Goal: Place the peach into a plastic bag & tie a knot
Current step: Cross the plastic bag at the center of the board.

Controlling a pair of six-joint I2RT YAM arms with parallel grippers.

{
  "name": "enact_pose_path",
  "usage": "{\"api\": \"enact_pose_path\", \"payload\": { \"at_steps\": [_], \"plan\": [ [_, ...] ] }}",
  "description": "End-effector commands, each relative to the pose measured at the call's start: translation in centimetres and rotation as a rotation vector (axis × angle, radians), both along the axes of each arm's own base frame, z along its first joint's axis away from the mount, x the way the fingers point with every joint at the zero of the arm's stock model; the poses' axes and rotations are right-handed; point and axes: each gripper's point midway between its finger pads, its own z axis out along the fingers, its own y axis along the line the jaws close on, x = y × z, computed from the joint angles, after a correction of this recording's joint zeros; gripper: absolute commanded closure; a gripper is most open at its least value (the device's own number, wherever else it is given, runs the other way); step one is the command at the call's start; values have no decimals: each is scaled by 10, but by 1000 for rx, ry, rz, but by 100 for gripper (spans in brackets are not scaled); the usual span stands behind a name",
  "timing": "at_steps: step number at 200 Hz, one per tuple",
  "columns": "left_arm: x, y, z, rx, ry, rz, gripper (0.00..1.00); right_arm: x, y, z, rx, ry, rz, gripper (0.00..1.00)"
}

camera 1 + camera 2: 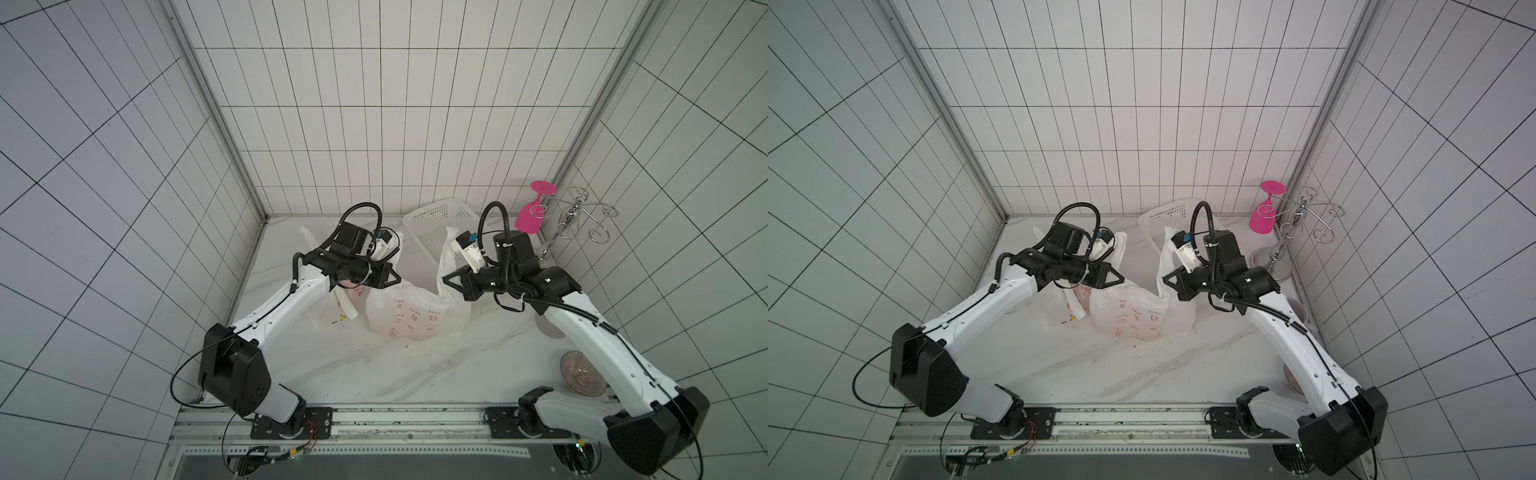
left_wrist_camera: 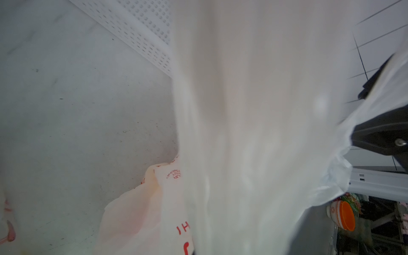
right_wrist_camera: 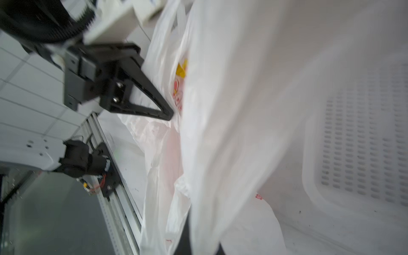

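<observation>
The white translucent plastic bag with red print [image 2: 242,132] drapes across both wrist lenses; in a top view it sits mid-frame on the white marbled table [image 1: 415,374]. The left end effector [image 1: 397,277] and right end effector [image 1: 446,279] each clench a handle. The peach seems to be inside already, so knotting comes next: cross the handles.

1. White rectangular tiles with dark grout cover the back wall [image 1: 374,124], the left wall [image 1: 83,166] and the right wall [image 1: 685,145].
2. A grey metal corner post [image 1: 219,116] rises where the walls meet.
3. The counter [image 1: 374,374] is white with grey veining and dark specks.
4. A metal rail [image 1: 415,419] runs along its near edge.
5. The light is soft and even.
</observation>
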Motion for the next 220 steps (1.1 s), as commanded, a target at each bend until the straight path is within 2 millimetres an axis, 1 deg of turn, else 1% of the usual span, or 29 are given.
{"api": "enact_pose_path", "payload": {
  "at_steps": [1,24,31,48,68,85,105,123,147,165,197,220],
  "plan": [
    [-19,-10,-3,23,7,-117,100,-7,-9,7,-196,-122,87,100],
    [-11,-21,-11,39,-2,-187,92,-18,17,15,-156,-165,247,100],
    [-10,-24,-14,29,1,-213,89,-21,23,14,-158,-159,287,100],
    [-8,-36,-18,-24,8,-267,85,-32,35,17,-132,-129,380,100],
    [-9,-44,-17,-91,2,-302,79,-36,42,21,-115,-128,425,100],
    [-14,-47,-6,-145,-32,-331,74,-34,44,20,-128,-113,446,100],
    [-19,-46,8,-196,-79,-347,67,-29,46,16,-152,-86,450,100],
    [-24,-42,14,-237,-112,-355,62,-29,48,16,-144,-80,459,100],
    [-26,-30,10,-273,-115,-342,58,-28,47,15,-144,-73,456,100],
    [-29,-23,13,-301,-143,-338,53,-28,46,15,-141,-65,456,100],
    [-38,-20,28,-355,-218,-350,40,-29,50,16,-124,-47,469,100],
    [-39,-22,40,-392,-222,-360,35,-29,53,16,-113,-35,480,100]
  ]
}}
